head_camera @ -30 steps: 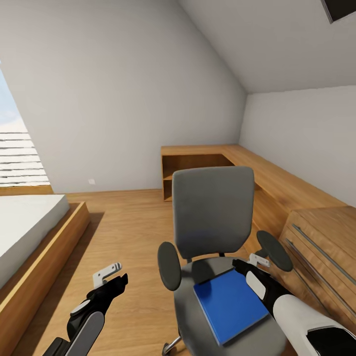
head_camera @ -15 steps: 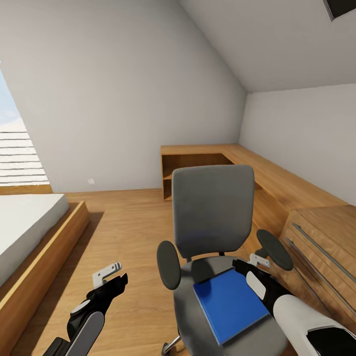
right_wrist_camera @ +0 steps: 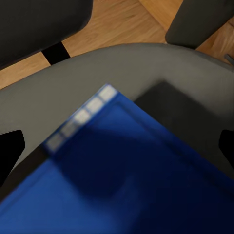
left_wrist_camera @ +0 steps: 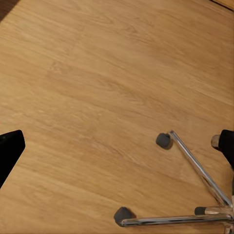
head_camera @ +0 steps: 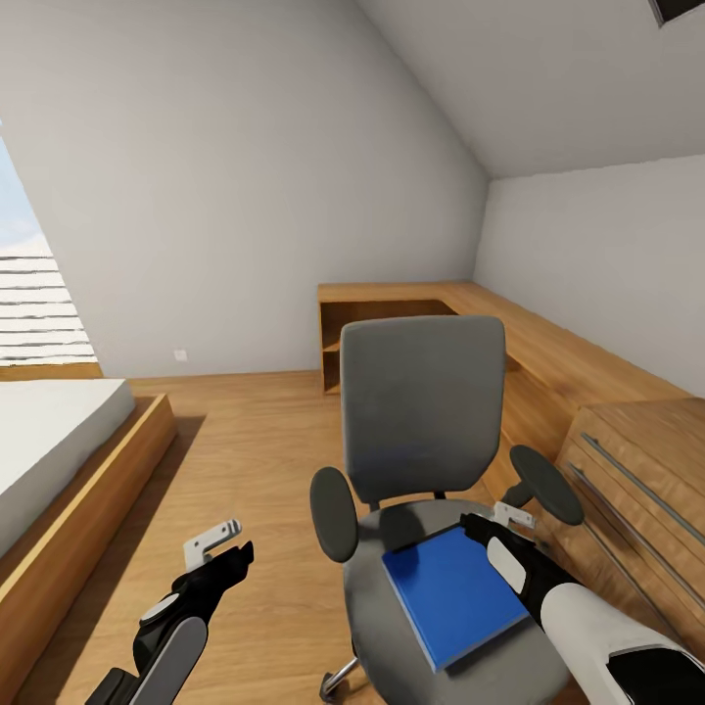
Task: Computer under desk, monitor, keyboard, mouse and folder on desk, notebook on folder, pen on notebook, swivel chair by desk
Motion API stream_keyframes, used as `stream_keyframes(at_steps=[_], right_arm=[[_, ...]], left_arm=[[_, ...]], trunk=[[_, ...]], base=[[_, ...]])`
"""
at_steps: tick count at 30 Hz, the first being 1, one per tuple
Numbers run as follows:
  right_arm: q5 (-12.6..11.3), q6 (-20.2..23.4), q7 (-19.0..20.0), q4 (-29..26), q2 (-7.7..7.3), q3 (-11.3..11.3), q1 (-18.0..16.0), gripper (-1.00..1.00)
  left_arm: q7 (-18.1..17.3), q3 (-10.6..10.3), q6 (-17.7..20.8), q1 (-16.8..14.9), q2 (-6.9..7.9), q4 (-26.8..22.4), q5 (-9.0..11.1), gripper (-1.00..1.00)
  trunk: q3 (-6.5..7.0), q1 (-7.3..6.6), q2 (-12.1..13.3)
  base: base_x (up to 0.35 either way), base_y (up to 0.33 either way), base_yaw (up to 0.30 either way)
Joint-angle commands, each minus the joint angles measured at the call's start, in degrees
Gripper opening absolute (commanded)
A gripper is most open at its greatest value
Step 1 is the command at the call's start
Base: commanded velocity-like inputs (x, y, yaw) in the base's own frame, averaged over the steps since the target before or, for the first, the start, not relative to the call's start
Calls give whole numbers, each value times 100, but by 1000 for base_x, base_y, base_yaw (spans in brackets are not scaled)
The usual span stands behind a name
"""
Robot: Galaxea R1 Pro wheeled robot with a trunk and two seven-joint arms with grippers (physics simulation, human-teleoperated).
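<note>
Because the folder (head_camera: pixel 452 597) lies flat on the swivel chair (head_camera: pixel 421 421) seat, these hazards apply:
Folder location: seat centre, far corner at 12 o'clock.
Right gripper (head_camera: pixel 494 526): spread wide above the folder's 1 o'clock edge, holding nothing.
Left gripper (head_camera: pixel 217 548): open, empty, over bare floor (left_wrist_camera: pixel 97 97).
Risk: the casters may roll under downward pressure; a thin folder resists pinching.
Clearance: armrest (head_camera: pixel 545 484) close at 2 o'clock; drawer unit (head_camera: pixel 636 470) at 3 o'clock; open floor at 9 o'clock.

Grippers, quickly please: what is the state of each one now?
Left gripper: open, holding nothing, above the floor.
Right gripper: open, over the folder on the swivel chair.
</note>
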Motion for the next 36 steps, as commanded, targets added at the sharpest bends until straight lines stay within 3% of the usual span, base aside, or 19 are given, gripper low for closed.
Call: stream_keyframes(at_steps=[1, 19, 36], right_arm=[[-78, 35, -40, -9, -5, 36, 3, 100], [-78, 35, -40, -9, -3, 40, 3, 100], [-62, 35, -40, -9, 1, 40, 3, 100]], left_arm=[[46, -11, 12, -6, 5, -7, 32, 100], [43, -11, 14, -6, 14, 1, 33, 100], [42, -11, 12, -6, 14, 1, 32, 100]], trunk=[[-7, 0, -2], [-7, 0, -2], [-7, 0, -2]], base=[[0, 0, 0], [-2, 0, 0], [-159, -31, 0]])
